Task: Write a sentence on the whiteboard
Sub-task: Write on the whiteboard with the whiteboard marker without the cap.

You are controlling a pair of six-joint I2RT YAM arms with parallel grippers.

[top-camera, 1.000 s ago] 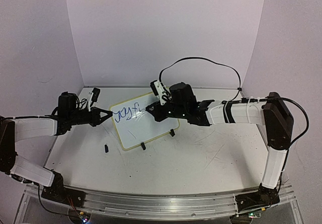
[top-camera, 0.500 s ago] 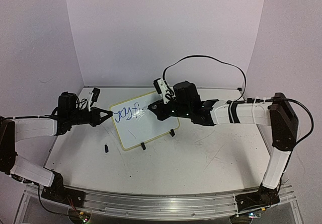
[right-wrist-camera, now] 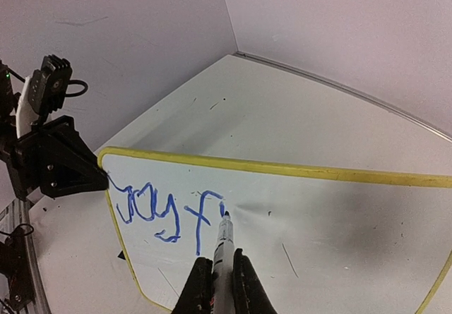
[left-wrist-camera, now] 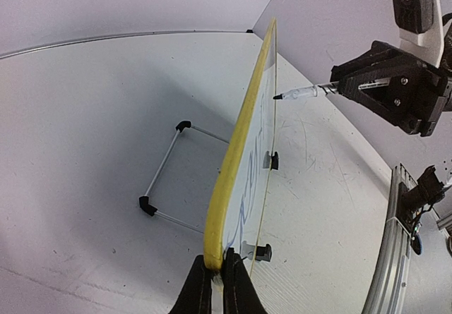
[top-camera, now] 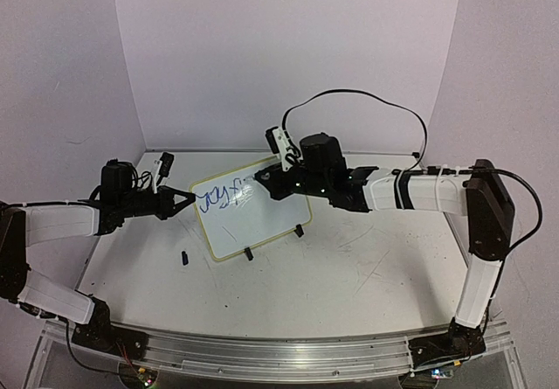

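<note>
The whiteboard (top-camera: pixel 249 218) with a yellow-green frame stands tilted on two black clip feet and bears blue writing (right-wrist-camera: pixel 166 212). My left gripper (top-camera: pixel 185 199) is shut on the board's left edge, seen edge-on in the left wrist view (left-wrist-camera: pixel 244 137). My right gripper (top-camera: pixel 265 182) is shut on a marker (right-wrist-camera: pixel 222 247), whose tip rests at the board just right of the last blue letter. In the left wrist view the marker (left-wrist-camera: pixel 304 92) reaches the board from the right.
A small black cap (top-camera: pixel 185 256) lies on the table (top-camera: pixel 349 275) in front of the board's left corner. A wire stand (left-wrist-camera: pixel 166 180) props the board from behind. Walls close in the back and the sides.
My right gripper with the marker has moved a little up and back along the board, adding a short stroke after the "f". The left arm and the board have stayed still.
</note>
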